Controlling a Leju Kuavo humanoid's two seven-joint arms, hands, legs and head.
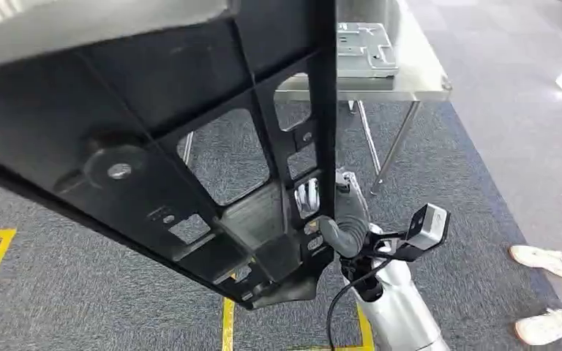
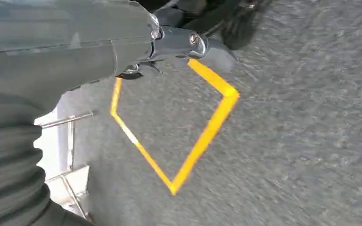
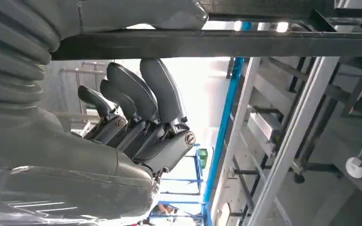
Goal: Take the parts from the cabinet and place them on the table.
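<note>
A large black ribbed plastic part with cut-out openings is held up close in front of me and hides much of the head view. My right hand grips its lower right edge. In the right wrist view the thumb lies over the part's black bar and the fingers curl under it. My left hand appears over the carpet, a finger reaching toward a dark blurred shape; whether it holds the part I cannot tell. A grey metal part lies on the table ahead.
The table has thin metal legs on grey carpet. Yellow floor tape runs below the part and crosses the carpet as a corner. A person's white shoes stand at the right. Grey shelving rails show behind my right hand.
</note>
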